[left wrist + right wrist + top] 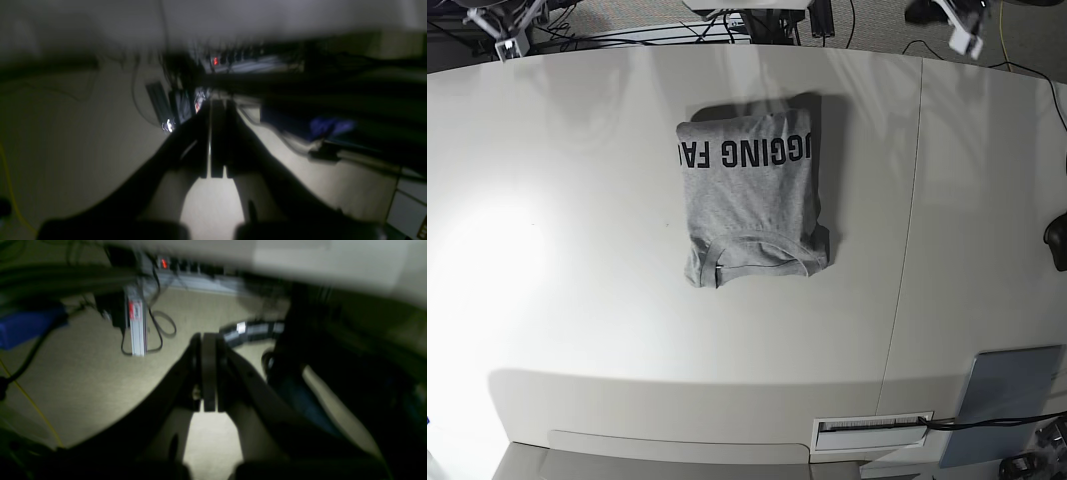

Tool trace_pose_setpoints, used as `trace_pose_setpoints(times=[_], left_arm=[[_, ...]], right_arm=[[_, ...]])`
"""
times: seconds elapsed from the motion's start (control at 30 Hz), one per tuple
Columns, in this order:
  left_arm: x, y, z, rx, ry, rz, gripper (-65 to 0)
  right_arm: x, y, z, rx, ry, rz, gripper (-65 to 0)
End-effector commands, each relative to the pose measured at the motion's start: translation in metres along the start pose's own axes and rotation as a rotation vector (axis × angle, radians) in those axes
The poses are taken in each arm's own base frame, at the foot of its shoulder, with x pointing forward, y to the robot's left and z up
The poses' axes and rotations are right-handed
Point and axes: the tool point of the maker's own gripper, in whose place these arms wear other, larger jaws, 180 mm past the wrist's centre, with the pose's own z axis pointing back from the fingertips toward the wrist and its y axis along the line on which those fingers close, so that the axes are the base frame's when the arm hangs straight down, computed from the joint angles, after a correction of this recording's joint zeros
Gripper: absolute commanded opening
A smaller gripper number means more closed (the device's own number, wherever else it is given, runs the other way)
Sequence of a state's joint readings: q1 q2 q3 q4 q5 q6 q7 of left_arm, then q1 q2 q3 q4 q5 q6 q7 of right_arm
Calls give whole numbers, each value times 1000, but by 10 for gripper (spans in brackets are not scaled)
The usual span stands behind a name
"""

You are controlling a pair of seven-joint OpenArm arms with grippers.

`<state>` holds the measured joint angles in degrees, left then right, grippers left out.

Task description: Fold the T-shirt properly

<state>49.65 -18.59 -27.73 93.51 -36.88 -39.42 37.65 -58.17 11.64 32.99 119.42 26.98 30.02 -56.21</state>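
While only the base view shows the T-shirt (pixel 752 195), it lies folded into a compact rectangle on the white table (pixel 577 250), lettering up, collar toward the near edge. Wrist views, blurred, show carpet and cables instead. Left gripper (pixel 213 140): fingers pressed together, holding nothing. Right gripper (pixel 208 373): likewise closed and empty.

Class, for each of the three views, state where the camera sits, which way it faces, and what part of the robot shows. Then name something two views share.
Left wrist: behind the left hand, blurred, facing floor and cables; shut fingers show.
Right wrist: behind the right hand, facing carpet and cables; shut fingers show.
Base: overhead, looking down at the folded T-shirt on the white table; both grippers show at the top edge.
Shared: both wrist views show a power strip with a red light.
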Motion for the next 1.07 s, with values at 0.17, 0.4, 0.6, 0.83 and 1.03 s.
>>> trace_pose_setpoints(times=[0.17, 0.4, 0.6, 0.83, 1.03], left_arm=[[-86, 11, -38, 11, 145, 113, -650], [-124, 9, -88, -37, 234, 246, -566], [-111, 9, -138, 32, 252, 259, -482], [-93, -4, -186, 137, 270, 226, -482], [-96, -19, -203, 157, 302, 272, -482]], right_arm=[[-81, -16, -40, -64, 140, -129, -650], [-141, -15, -114, -41, 242, -285, -650], [-135, -16, -176, 5, 177, -475, -650], [-100, -10, -216, 49, 117, -604, -650], [-86, 1, -227, 79, 147, -546, -650]])
